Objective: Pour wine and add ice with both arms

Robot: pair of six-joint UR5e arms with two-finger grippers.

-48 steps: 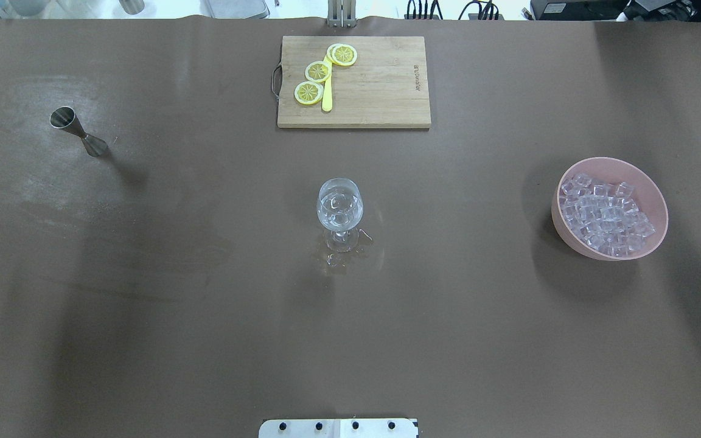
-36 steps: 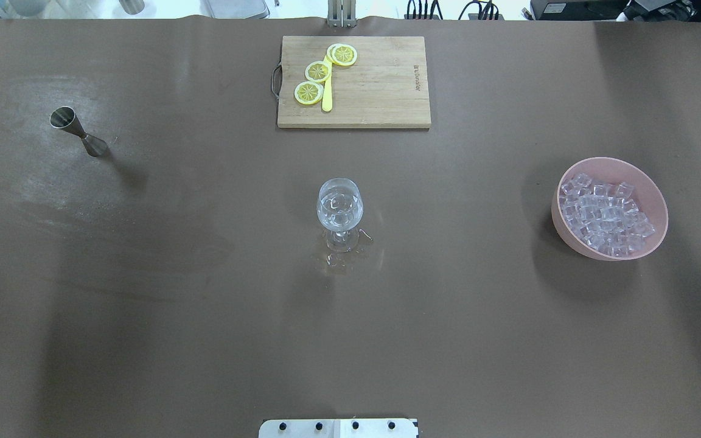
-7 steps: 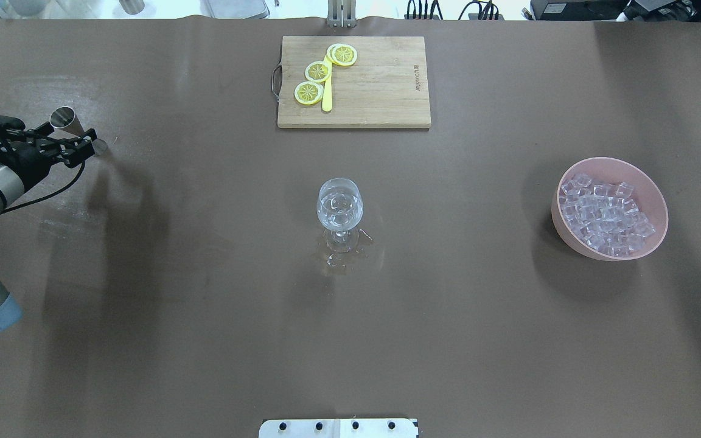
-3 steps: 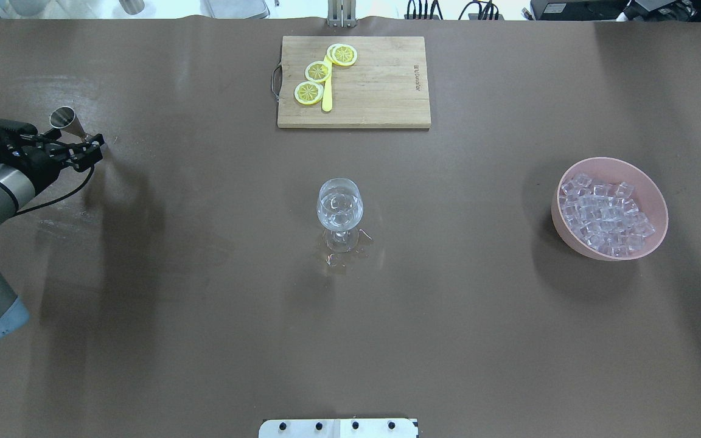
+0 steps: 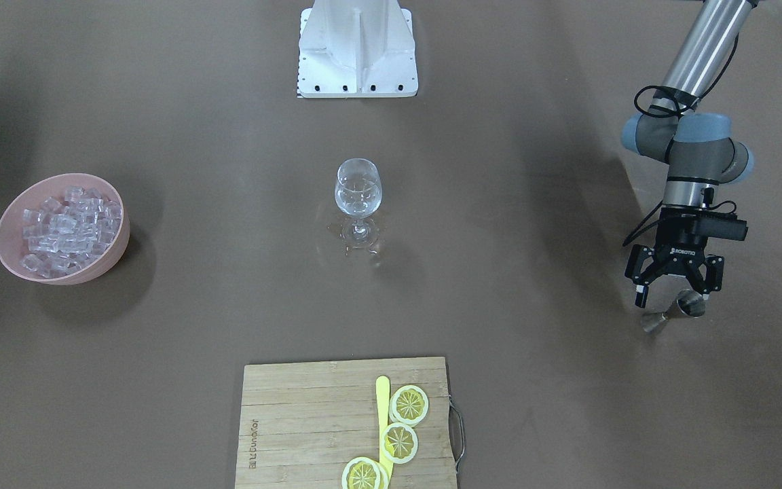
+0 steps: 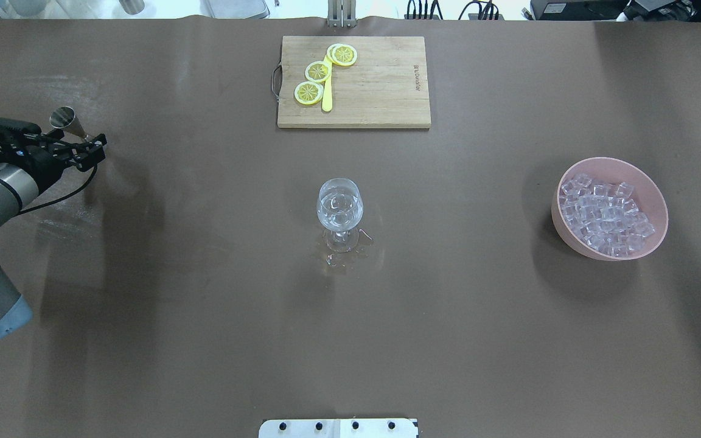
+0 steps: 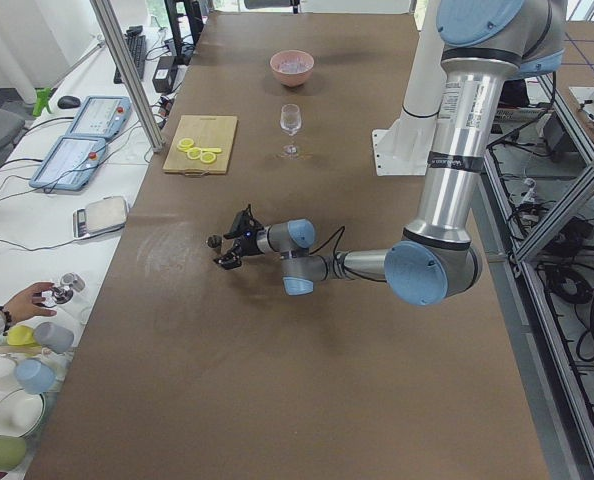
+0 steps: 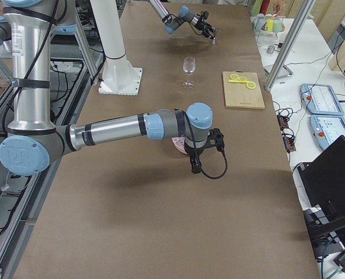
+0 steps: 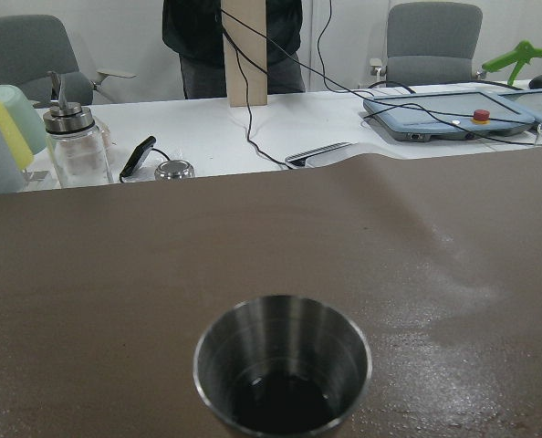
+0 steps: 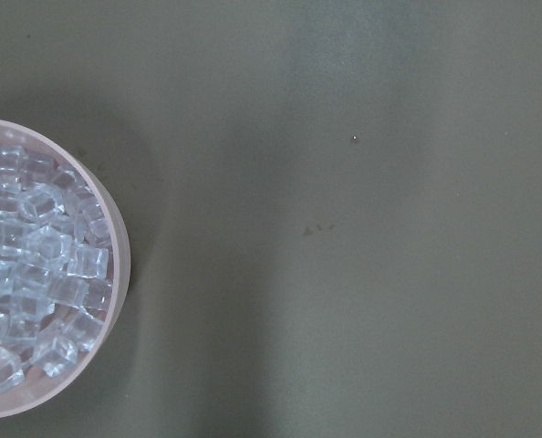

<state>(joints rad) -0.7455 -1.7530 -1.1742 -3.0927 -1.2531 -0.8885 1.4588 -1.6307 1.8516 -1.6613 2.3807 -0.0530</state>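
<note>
Many ice cubes (image 6: 606,216) in bowl (image 6: 656,196), near right gripper (image 8: 194,168).

Only one legible string: "ROBOTIQ", in white caps on the body of the black two-finger left gripper (image 5: 674,293), just above where the fingers branch, in the front-facing view. In the overhead and side views the lettering on that gripper is too small to resolve.

The rectangular pale bamboo cutting board (image 5: 309,421) has a dark burned-in brand mark. It runs sideways along the short edge opposite the metal handle. Visible front-facing and overhead, letters too small to read in either.

The grey control pendant with red button (image 9: 426,114) on the white bench, left wrist view, has no readable label.

Right wrist view: no text.
</note>
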